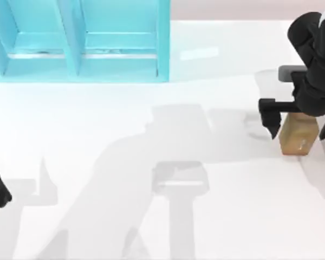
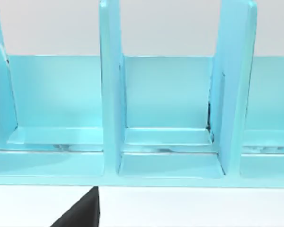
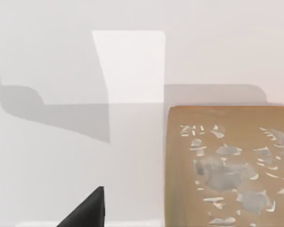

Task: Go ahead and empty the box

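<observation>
The top view looks straight down on the white counter [image 1: 124,216]. The left wrist view faces the turquoise box [image 2: 170,165] head-on at close range; the top view shares this box [image 1: 81,54] along its upper edge. The right wrist view looks closely at the tan block [image 3: 227,165], also shared with the top view [image 1: 298,135].

A tan, rectangular block with pale grey printed markings [image 1: 298,135] stands on the table between the right gripper's black fingers [image 1: 270,116].
</observation>
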Motion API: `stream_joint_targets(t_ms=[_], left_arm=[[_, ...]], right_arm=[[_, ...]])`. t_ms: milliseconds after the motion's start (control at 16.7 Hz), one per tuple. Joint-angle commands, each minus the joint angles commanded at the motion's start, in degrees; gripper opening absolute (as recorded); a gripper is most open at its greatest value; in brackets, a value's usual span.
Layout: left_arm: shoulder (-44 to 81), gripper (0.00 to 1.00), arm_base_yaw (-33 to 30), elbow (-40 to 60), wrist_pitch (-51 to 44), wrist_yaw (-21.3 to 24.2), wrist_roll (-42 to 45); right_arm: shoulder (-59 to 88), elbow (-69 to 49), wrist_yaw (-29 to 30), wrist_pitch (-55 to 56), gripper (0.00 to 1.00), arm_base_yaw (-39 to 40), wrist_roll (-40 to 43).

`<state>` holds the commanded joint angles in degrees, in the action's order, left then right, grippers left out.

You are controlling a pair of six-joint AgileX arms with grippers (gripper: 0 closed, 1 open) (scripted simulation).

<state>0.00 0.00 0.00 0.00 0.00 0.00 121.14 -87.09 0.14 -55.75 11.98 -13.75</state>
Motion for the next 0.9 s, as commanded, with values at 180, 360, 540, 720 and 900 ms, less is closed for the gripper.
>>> stream_joint_targets(t_ms=[180,360,540,720,900], left_arm=[[0.0,1.0,0.0,0.0,0.0,0.0,0.0],[0.0,1.0,0.0,0.0,0.0,0.0,0.0],[0.0,1.0,0.0,0.0,0.0,0.0,0.0],[0.0,1.0,0.0,0.0,0.0,0.0,0.0],[0.0,1.0,0.0,0.0,0.0,0.0,0.0]], right_arm=[[-0.72,-2.92,0.01,-3.8,1.0,0.19,0.19],[-2.06,-7.6,0.06,-9.7,1.0,0.04,0.19],[-3.54,-11.63,0.01,-15.28,1.0,-0.1,0.18],[-3.81,-12.54,-0.03,-16.39,1.0,-0.14,0.17],[-3.57,-12.47,-0.02,-16.29,1.0,-0.15,0.29]])
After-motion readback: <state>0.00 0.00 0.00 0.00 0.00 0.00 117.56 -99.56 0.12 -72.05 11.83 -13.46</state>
